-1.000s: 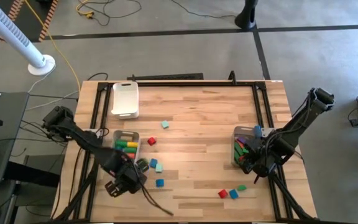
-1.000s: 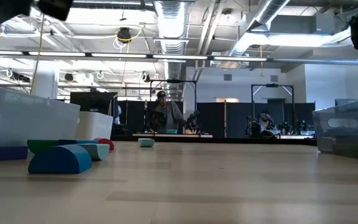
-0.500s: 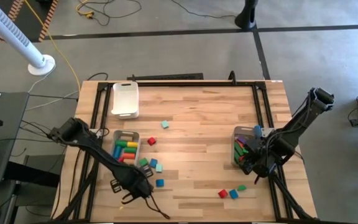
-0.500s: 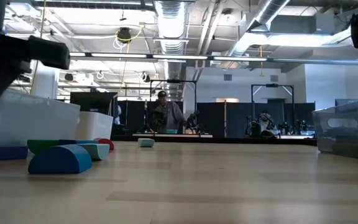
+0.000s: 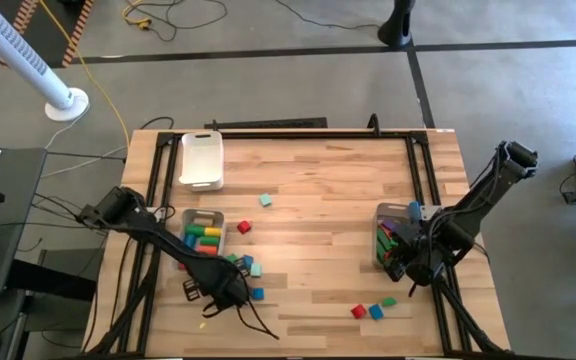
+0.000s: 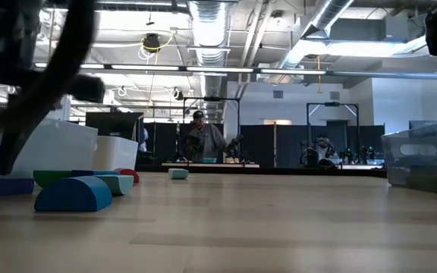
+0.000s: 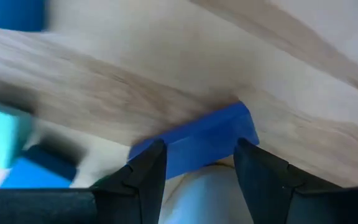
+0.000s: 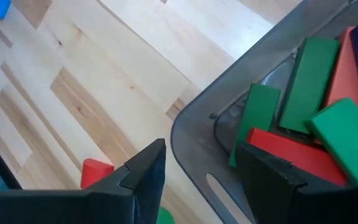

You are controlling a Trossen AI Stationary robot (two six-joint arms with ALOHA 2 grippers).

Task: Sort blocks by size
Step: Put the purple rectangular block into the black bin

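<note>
One blue block (image 7: 194, 142) matters here: it sits between the fingers of the left gripper (image 5: 230, 291), near the table's front edge on the left side, lying crosswise so its long axis runs from one finger toward the other. From the left wrist view the jaws stand partly open with the block between them, though I cannot quite tell whether they press it or merely straddle it. Just beside it are a teal block (image 5: 253, 267) and a smaller blue block (image 5: 257, 294), with the left bin (image 5: 202, 237) of bright pieces a little behind. The right gripper (image 5: 406, 262) hangs well apart, over the rim of the right bin (image 8: 229, 134), its fingers spread and holding nothing, so the left arm is plainly the nearer.
</note>
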